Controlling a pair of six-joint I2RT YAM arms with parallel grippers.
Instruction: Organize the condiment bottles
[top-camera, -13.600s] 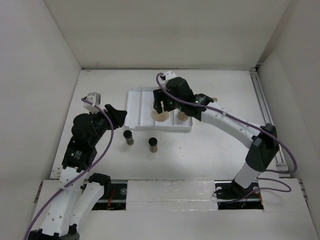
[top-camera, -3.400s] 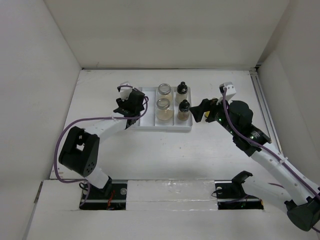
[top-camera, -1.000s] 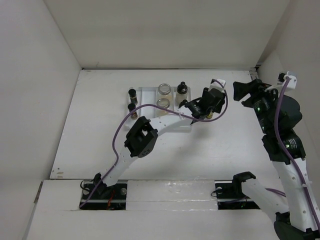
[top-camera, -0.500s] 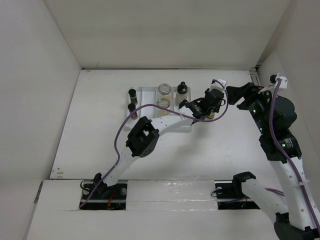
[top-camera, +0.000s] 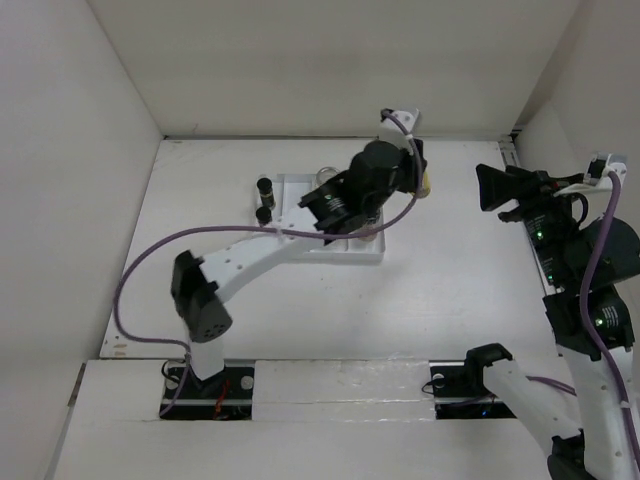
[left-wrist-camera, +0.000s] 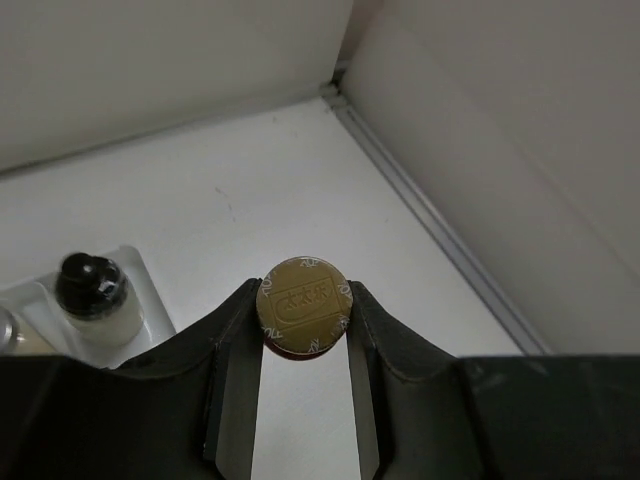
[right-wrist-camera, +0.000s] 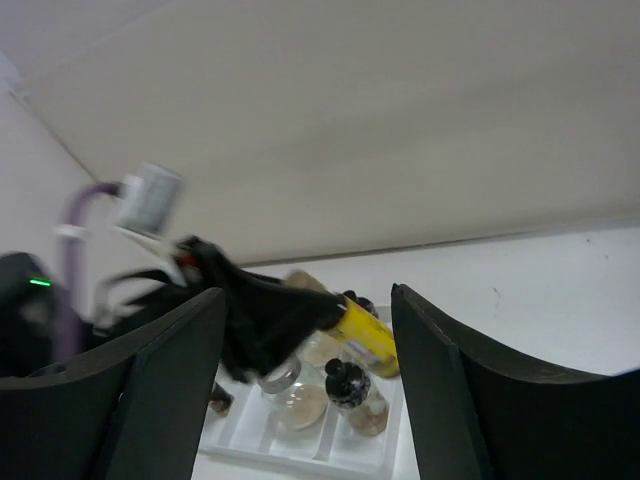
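While its arm (top-camera: 262, 249) stretches forward, left gripper (left-wrist-camera: 303, 338) pinches the yellow bottle (left-wrist-camera: 303, 302)

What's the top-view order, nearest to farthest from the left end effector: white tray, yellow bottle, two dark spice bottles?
1. Yellow bottle, in the left end effector.
2. White tray, leftward.
3. Dark spice bottles, in the tray's left compartment; too close to separate.

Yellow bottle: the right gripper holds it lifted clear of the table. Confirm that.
Not right: the left gripper holds the yellow bottle lifted clear of the table. The left wrist view shows its gold cap clamped between the fingers; the right gripper is open and empty.
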